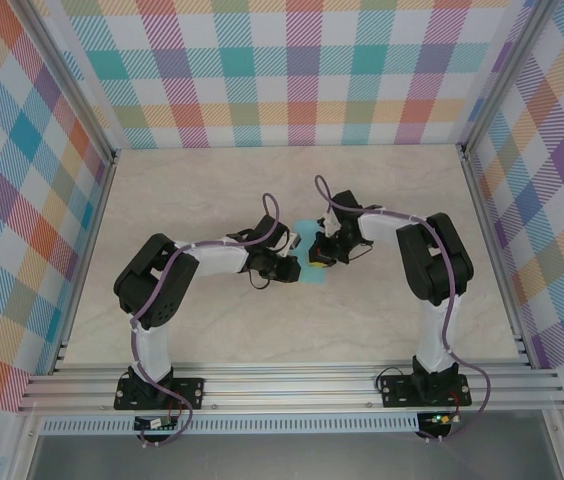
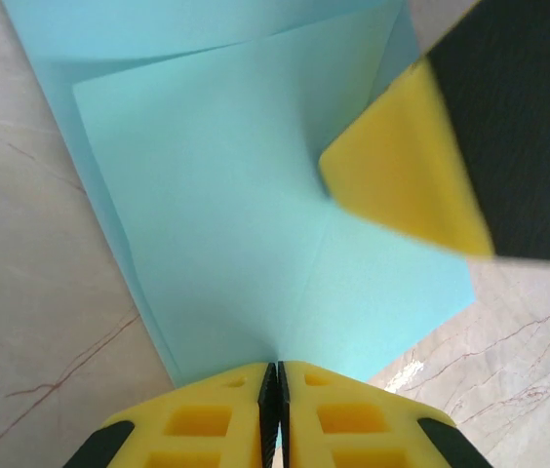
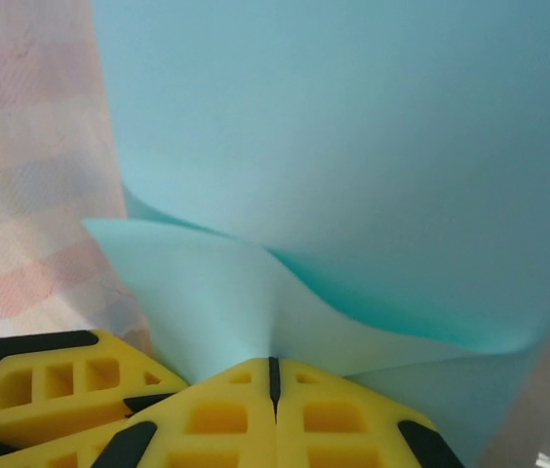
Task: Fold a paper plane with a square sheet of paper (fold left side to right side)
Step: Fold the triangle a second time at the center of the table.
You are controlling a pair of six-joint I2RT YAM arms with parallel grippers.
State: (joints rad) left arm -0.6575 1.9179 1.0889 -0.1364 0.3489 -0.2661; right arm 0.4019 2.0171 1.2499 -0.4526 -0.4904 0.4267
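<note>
The turquoise square sheet of paper (image 1: 310, 230) lies partly folded at mid-table, held between both arms. In the left wrist view the sheet (image 2: 246, 214) shows folded layers and creases, and my left gripper (image 2: 277, 370) is shut on its near edge. One yellow finger of the right gripper (image 2: 402, 171) sits on the sheet's upper right. In the right wrist view my right gripper (image 3: 275, 361) is shut on a lifted flap of the paper (image 3: 353, 146), which curls up in front of it. From above, the left gripper (image 1: 299, 263) and right gripper (image 1: 319, 254) nearly touch.
The marbled beige tabletop (image 1: 212, 190) stretches around the paper, with free room at the back and sides. Checked walls (image 1: 292, 70) and metal frame posts (image 1: 482, 180) enclose the work area. A rail (image 1: 292, 385) runs along the near edge.
</note>
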